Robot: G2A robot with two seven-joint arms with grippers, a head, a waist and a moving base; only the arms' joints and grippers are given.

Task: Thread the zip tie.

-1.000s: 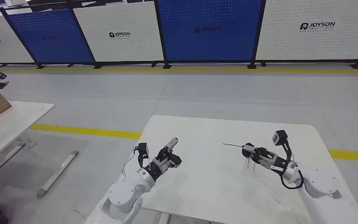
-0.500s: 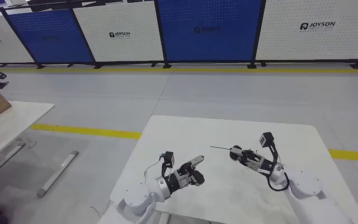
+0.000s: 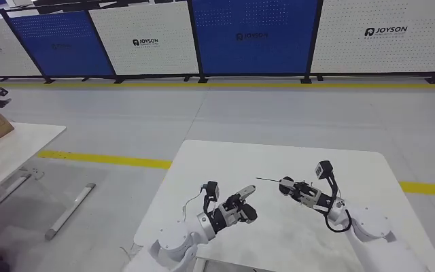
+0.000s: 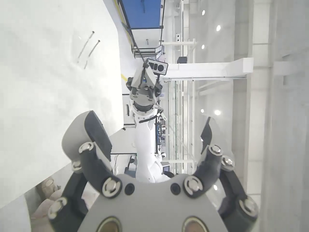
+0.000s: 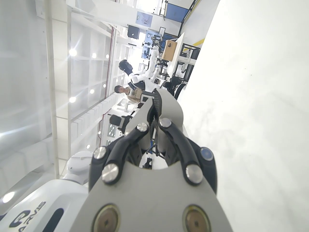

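Your right jaws pinch the thin black zip tie (image 3: pixel 267 180), tail toward 9 o'clock, so the wide-spread left jaws can catch it

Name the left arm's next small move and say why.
Probably ease the left gripper toward the free tip of the zip tie and close on it. The right gripper is shut on the zip tie, whose thin end sticks out toward the left gripper. The left gripper is open and empty, with a gap to that tip.
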